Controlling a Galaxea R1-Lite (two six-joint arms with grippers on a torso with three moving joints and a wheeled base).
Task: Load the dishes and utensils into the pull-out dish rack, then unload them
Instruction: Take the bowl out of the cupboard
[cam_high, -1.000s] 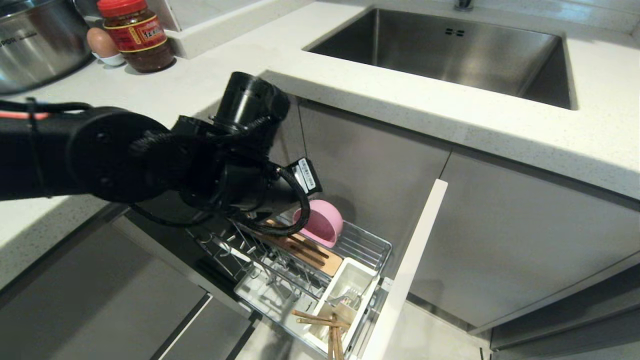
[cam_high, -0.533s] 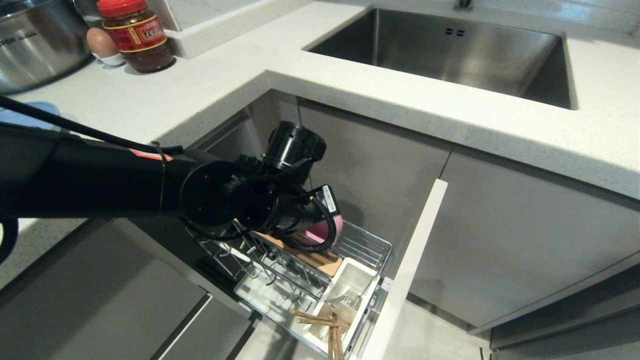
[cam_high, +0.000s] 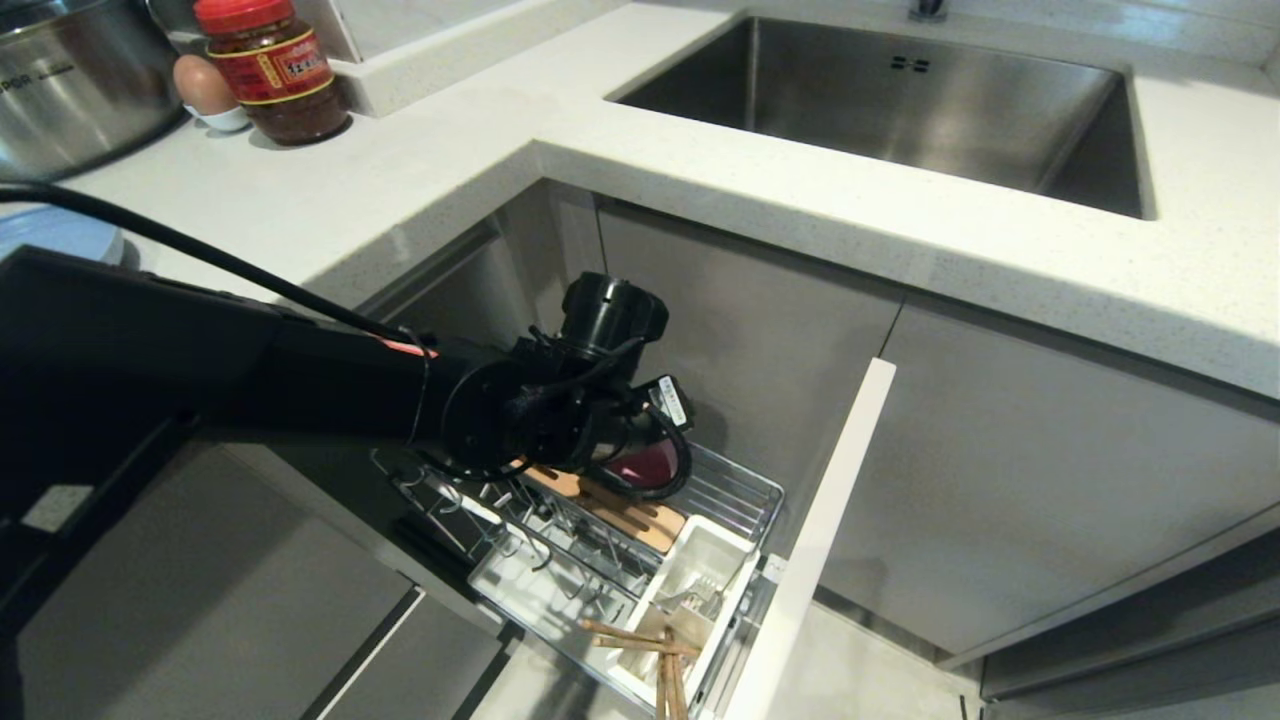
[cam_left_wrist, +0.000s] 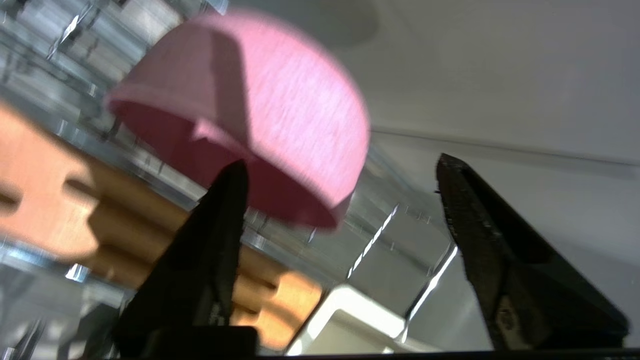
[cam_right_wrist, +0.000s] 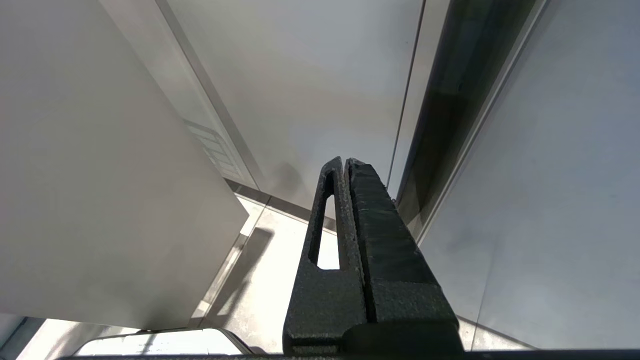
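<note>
Left pincer (cam_left_wrist: 340, 175) down inside the pull-out rack (cam_high: 735, 490), jaws apart — nothing clamped. Pink bowl (cam_left_wrist: 250, 110) tipped on its side at the rack's back end, beside the slotted wooden strip (cam_high: 610, 510); one finger (cam_left_wrist: 210, 250) right at its rim, the other well clear. Chopsticks (cam_high: 640, 640) and fork (cam_high: 690, 600) at the white cup (cam_high: 700, 560). Blue plate (cam_high: 60, 235) on the worktop (cam_high: 400, 180). Right pincer (cam_right_wrist: 345, 165) parked — closed together.

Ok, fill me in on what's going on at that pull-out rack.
The left gripper is down at the pull-out dish rack, fingers open around the rim of the pink bowl, which sits tipped in the wire basket. Chopsticks and a fork are in the white utensil cup. The right gripper is parked, shut.
</note>
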